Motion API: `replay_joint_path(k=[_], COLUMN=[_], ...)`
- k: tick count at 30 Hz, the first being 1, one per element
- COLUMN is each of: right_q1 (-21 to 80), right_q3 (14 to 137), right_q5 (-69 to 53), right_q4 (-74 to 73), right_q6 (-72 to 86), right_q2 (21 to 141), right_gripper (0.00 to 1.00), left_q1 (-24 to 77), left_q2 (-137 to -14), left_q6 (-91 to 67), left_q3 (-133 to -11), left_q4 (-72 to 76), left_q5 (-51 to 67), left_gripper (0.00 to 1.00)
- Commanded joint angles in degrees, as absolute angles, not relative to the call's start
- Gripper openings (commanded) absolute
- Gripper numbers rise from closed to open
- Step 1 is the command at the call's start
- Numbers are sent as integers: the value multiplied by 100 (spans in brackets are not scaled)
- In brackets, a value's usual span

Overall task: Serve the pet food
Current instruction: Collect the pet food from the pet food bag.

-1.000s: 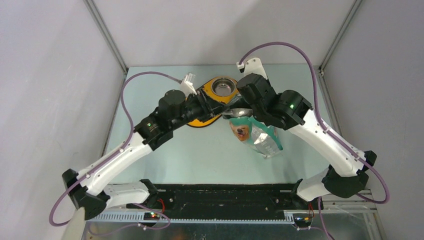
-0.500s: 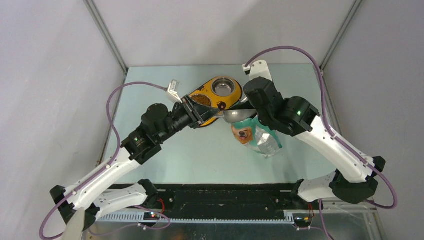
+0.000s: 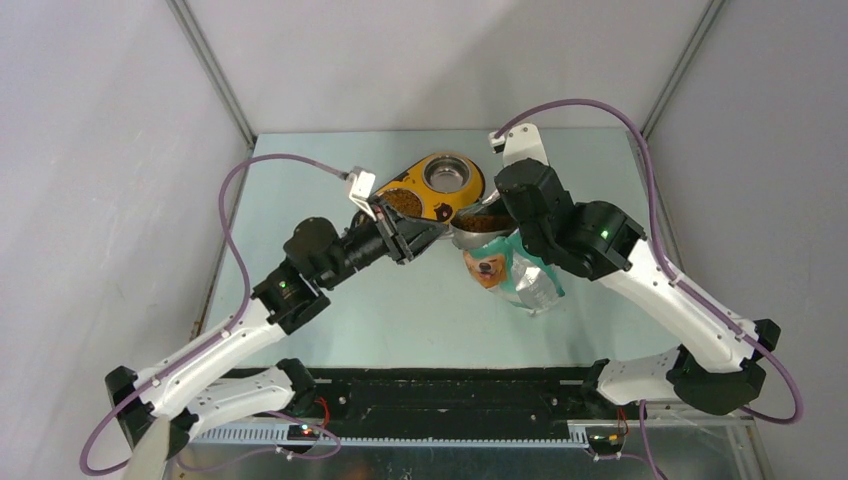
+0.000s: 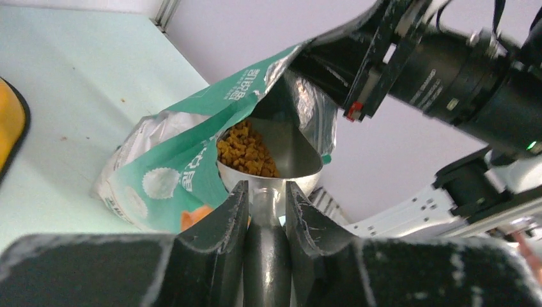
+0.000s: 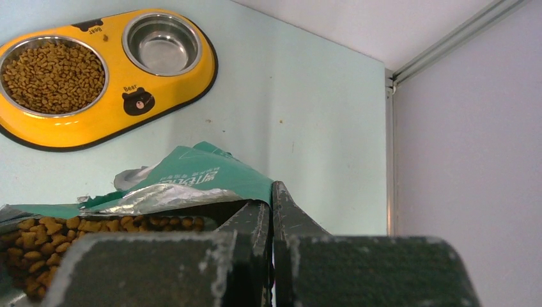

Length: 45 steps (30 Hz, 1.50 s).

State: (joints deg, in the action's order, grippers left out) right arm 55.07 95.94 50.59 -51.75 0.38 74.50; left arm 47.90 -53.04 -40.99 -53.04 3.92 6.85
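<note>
The pet food [image 4: 246, 153] fills a grey metal scoop [image 3: 478, 225] at the mouth of the teal-and-white bag [image 3: 512, 278]. My left gripper [image 4: 267, 192] is shut on the scoop's handle, seen from above at the left gripper [image 3: 420, 236]. My right gripper [image 5: 272, 192] is shut on the bag's upper edge [image 5: 211, 176], holding it open; from above the right gripper [image 3: 498, 208] is just behind the scoop. More pet food [image 5: 54, 75] lies in the left bowl of the yellow feeder [image 3: 440, 208].
The feeder's right steel bowl [image 5: 162, 43] holds nothing. The feeder sits at the back of the pale green table [image 3: 400, 310], just left of the bag. Enclosure walls and a metal corner post [image 5: 447, 38] stand close on the right.
The left arm has drawn back towards the left. The scoop, which showed bare metal before, now faces up with brown kibble in it. The right arm shifted slightly right, still gripping the bag.
</note>
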Motion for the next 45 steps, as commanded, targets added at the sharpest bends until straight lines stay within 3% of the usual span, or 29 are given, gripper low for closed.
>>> replay_joint_path(k=[1,11,26,35,45], right_q1=[5519,5523,5542,5559,5576], right_q3=[9826,9390,9070,9076,9110], right_q5=[5644,5664,5523,5660,5803], right_q4=[-3789,-3181,-2759,-2667,-2605], right_q6=[-202,-477,-668,-654,-714], right_q2=[6915,6632,6354,6298,6289], right_gripper=[0,0,0,0,0], left_q1=[4873,4942,4948,4940,4946], left_q2=[-4942,-4431,-4349,-4162,-4003], left_q6=[-2794,-1556,297,-815,-1080], left_q3=[-4710,-3093,-3579,-2919,-2588], left_q4=[1529,3531,2991,4338,4475], left_q5=[1070,1793,1893,1673,1531], left_gripper=[0,0,0,0,0])
